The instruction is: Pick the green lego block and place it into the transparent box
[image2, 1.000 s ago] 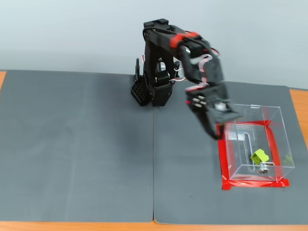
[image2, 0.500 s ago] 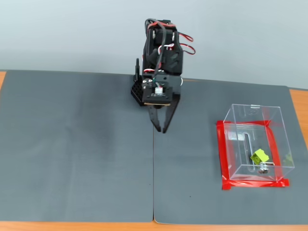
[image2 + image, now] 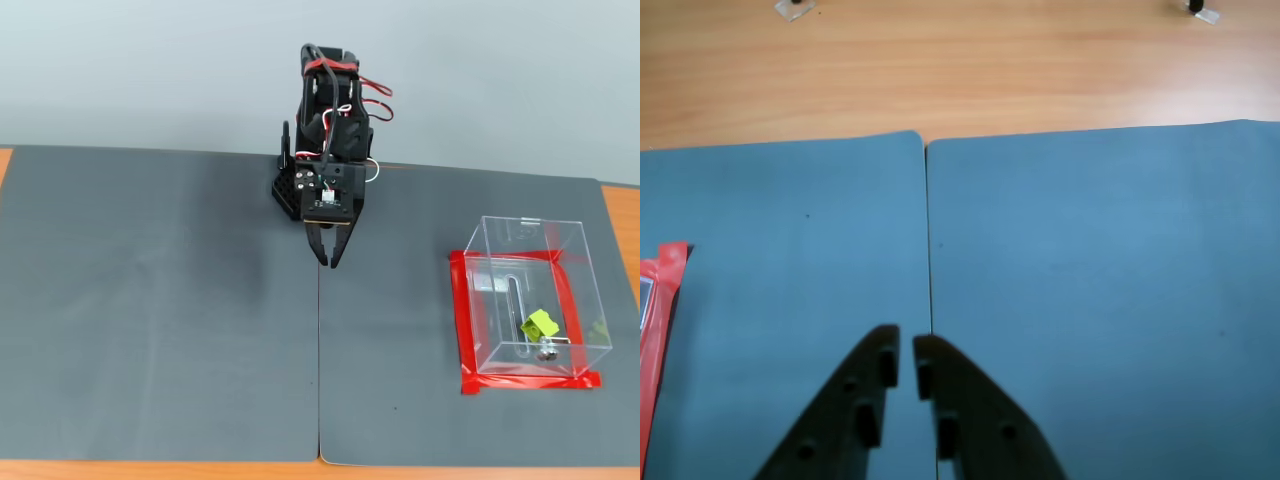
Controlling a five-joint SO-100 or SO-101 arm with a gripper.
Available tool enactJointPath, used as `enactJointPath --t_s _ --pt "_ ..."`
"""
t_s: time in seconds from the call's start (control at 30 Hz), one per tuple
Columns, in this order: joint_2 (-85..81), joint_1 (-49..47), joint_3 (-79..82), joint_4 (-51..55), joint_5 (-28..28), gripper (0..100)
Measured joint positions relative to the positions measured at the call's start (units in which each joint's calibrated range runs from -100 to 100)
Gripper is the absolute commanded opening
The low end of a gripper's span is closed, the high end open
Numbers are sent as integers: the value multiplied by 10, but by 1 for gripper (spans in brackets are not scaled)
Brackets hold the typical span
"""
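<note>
The green lego block (image 3: 539, 324) lies on the floor of the transparent box (image 3: 580, 262), just beside a small metal piece (image 3: 545, 353). Judged from that, the placing is done and nothing is left to carry. The box stands at about four o'clock in the fixed view, inside a border of red tape (image 3: 465, 330) that appears to mark its station on the grey mat (image 3: 160, 300).

The tool (image 3: 325, 258) hangs near the middle of the fixed view, close in front of the arm's base (image 3: 290, 190) and well apart from the box. Its two fingers are drawn almost together, only a thin slit between the tips, and they grip nothing. This reads as a parked posture.

The wrist view confirms the near-closed tool (image 3: 906, 358) poised over the seam (image 3: 929, 250) between the two mats, and shows the wooden desk (image 3: 960, 70) beyond, at twelve o'clock. Of the box it catches only a strip of red tape (image 3: 660, 330) at nine o'clock. The block is out of its sight; only the fixed view shows it.
</note>
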Motion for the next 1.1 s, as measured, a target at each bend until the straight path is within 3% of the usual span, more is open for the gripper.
enactJointPath --t_s 0.5,1.1 --pt "-243 0 252 0 26 2" --pt "-251 -51 357 2 21 2"
